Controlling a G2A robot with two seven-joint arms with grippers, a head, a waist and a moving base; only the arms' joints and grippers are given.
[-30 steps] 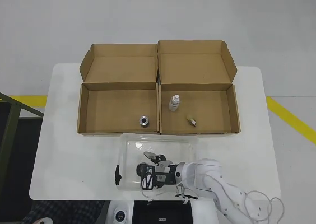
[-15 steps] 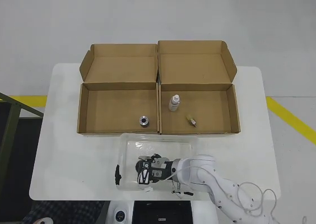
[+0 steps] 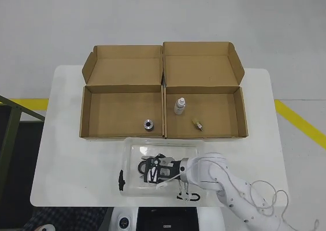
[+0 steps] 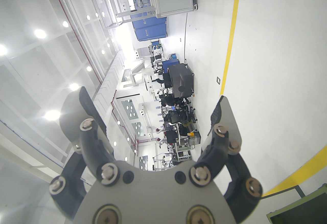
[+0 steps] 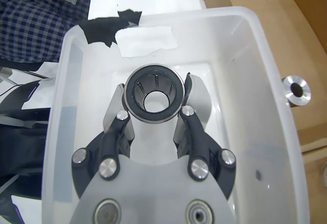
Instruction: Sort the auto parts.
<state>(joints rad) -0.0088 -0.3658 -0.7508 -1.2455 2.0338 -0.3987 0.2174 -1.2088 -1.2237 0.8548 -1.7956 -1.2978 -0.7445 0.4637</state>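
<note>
Two cardboard boxes are set side by side on the white table (image 3: 73, 156), with their lids folded open on the far side from the robot. In the left box (image 3: 111, 112) a metal ring (image 3: 148, 123) is seen near the wall shared with its neighbour. In the right box (image 3: 221, 112) a small white bottle (image 3: 179, 105) is stood upright, and a small brass fitting (image 3: 197, 123) is laid a little apart from it. A clear bin (image 3: 163, 140) is placed just in front of the boxes, nearer the robot, and a scrap of black tape (image 5: 107, 28) and a white label (image 5: 147, 41) are stuck at its end wall. The right gripper (image 5: 154, 87) is lowered into this bin, and a black sleeve (image 5: 154, 97), hollow and metal-rimmed, is clamped between its fingers with the open bore turned toward the wrist camera. The sleeve is kept within the bin's walls; whether it is touching the floor of the bin cannot be told. The left gripper (image 4: 153, 107) is pointed away from the table at the hall, with its fingers spread wide and nothing held between them.
</note>
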